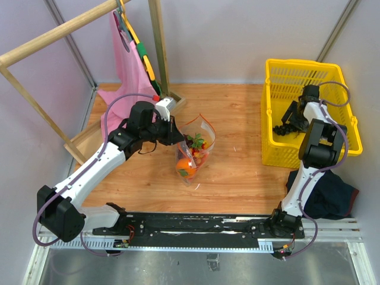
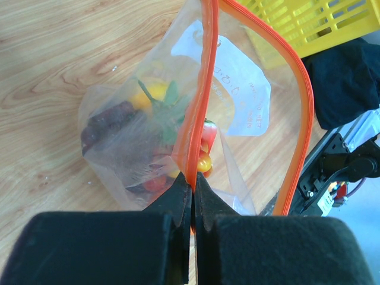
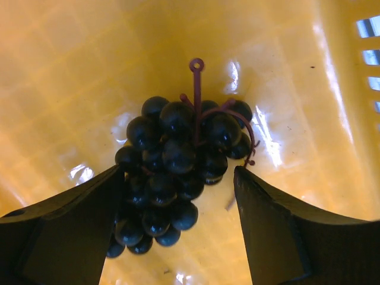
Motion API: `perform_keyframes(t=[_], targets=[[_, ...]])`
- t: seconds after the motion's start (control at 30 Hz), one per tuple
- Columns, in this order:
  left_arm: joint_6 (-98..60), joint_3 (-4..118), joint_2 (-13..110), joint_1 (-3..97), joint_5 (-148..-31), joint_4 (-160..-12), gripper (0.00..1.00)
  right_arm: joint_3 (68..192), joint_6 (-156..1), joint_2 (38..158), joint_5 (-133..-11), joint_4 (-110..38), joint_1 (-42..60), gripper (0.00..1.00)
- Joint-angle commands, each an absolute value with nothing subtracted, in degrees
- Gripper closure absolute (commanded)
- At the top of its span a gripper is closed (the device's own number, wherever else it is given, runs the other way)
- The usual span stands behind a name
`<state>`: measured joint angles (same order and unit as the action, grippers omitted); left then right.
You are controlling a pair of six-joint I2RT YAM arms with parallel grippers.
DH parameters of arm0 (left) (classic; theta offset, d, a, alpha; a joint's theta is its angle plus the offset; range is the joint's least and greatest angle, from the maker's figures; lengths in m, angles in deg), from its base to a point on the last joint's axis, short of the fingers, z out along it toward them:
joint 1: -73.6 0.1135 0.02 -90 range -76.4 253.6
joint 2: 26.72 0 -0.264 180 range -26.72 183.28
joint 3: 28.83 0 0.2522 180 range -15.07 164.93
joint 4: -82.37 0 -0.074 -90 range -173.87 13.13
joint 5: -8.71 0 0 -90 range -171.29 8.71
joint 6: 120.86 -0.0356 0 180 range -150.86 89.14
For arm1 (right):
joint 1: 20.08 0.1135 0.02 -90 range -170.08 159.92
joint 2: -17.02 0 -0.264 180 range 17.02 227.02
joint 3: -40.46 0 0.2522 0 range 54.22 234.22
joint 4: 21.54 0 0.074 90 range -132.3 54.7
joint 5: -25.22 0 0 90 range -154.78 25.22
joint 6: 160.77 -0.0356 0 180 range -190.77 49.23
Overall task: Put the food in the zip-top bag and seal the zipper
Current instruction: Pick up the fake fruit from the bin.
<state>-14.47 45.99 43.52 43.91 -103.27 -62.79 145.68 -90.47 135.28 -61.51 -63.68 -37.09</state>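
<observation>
The zip-top bag (image 1: pixel 195 148) sits at the centre of the top view on the wooden table (image 1: pixel 237 119). Its long axis runs from its bottom at lower left up to its mouth at upper right, and the mouth gapes open. The left gripper (image 1: pixel 172 132) reaches it from the left. In the left wrist view this gripper (image 2: pixel 193 202) has its jaws pressed together on the zipper (image 2: pixel 199 89), pinching the near orange-red strip at bottom centre. From there the strip rises almost straight to the top edge of the frame. The far lip's strip arcs up along the right side, with the white label between the two.

Some food already lies inside the clear plastic. An orange fruit (image 1: pixel 185 168) sits low in the bag, with red and green pieces above it.

The grape bunch (image 1: pixel 284 129) lies on the floor of the yellow basket (image 1: pixel 309 68) at the upper right of the top view. In the right wrist view its long axis is vertical. The looped stem points to the top of the frame and the narrow end to the bottom.

The right gripper (image 3: pixel 178 178) is spread wide, one finger on each side of the bunch's lower half. Whether either finger touches the grapes cannot be told.

A pink garment (image 1: pixel 127 65) hangs at upper left, and a dark cloth (image 1: pixel 323 193) lies at lower right.
</observation>
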Motion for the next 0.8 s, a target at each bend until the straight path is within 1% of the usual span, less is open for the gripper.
perform_keyframes(t=[0.0,0.13,0.2,0.23,0.3,0.43,0.53,0.6,0.67,0.77], targets=[[-14.7,45.8,43.6,44.5,-104.5,-64.4,1.00,148.0,-91.8,138.1,-62.3,-65.4,-38.2,0.25],[-14.7,45.8,43.6,44.5,-104.5,-64.4,1.00,148.4,-91.1,140.0,-63.5,-66.0,-38.1,0.33],[-14.7,45.8,43.5,44.5,-104.5,-64.4,1.00,148.3,-90.9,140.6,-64.3,-66.0,-38.2,0.38],[-14.7,45.8,43.5,44.5,-104.5,-64.4,1.00,148.3,-90.6,140.7,-64.7,-66.0,-38.1,0.43],[-14.7,45.8,43.4,44.5,-104.4,-64.4,1.00,148.3,-90.2,140.7,-65.5,-66.0,-38.1,0.55],[-14.7,45.8,43.4,44.5,-104.4,-64.4,1.00,148.0,-89.3,139.2,-66.4,-65.4,-38.1,0.76],[-14.7,45.8,43.3,44.5,-104.4,-64.5,1.00,147.9,-88.4,137.3,-67.4,-64.7,-38.1,0.89],[-14.6,45.7,43.4,44.5,-104.5,-64.5,1.00,147.2,-88.1,135.2,-67.8,-63.8,-38.0,0.94],[-14.6,45.7,43.3,44.5,-104.5,-64.6,1.00,146.2,-88.0,132.7,-68.3,-62.5,-38.0,0.98],[-14.6,45.8,43.2,44.5,-104.5,-64.5,1.00,145.4,-87.9,128.3,-68.9,-62.0,-37.8,0.99]])
